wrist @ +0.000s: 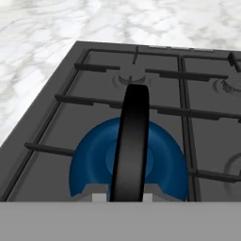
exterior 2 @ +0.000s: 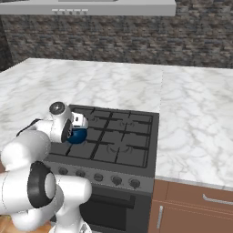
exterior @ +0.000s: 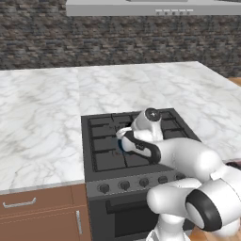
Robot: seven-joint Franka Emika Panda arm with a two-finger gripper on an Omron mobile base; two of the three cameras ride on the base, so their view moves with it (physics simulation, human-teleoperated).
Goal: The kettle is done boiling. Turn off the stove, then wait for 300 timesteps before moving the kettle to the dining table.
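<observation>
A white grey-veined marble counter (exterior: 42, 117) is seen running to the left and right of the stove (exterior: 101, 141), under a dark stone wall (exterior 2: 113, 36) and a grey hood (exterior: 155, 7). Brown cabinet fronts (exterior: 37, 212) with metal handles are set below the counter. The stove is shown dark grey, with black grates (wrist: 94, 101) and a row of round knobs (exterior 2: 107, 178) along its near front above the oven door (exterior 2: 104, 211). The kettle (wrist: 164, 160) is found standing on the grates at the stove's near left burner, blue and glossy, with its black arched handle (wrist: 133, 141) upright. The gripper (exterior 2: 78, 121) is held directly over the kettle, with its fingers on either side of the handle. Its fingers are spread.
</observation>
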